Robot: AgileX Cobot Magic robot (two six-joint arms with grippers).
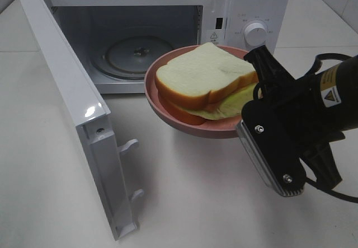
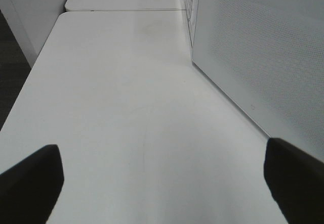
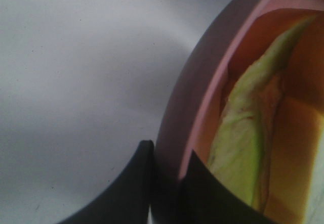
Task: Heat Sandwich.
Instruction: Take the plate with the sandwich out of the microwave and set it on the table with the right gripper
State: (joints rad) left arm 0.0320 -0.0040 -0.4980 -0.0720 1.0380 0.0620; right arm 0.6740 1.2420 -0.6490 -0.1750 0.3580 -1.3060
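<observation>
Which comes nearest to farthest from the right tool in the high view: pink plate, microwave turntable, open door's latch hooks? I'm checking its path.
1. Pink plate, gripped by the right tool.
2. Microwave turntable, inside, left.
3. Latch hooks, front left.

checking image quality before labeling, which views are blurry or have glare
Exterior high: sharp, with a small glare spot on the microwave door. Left wrist: even, soft light; fingers are dark blurs. Right wrist: out of focus, too close to the pink plate and sandwich.
</observation>
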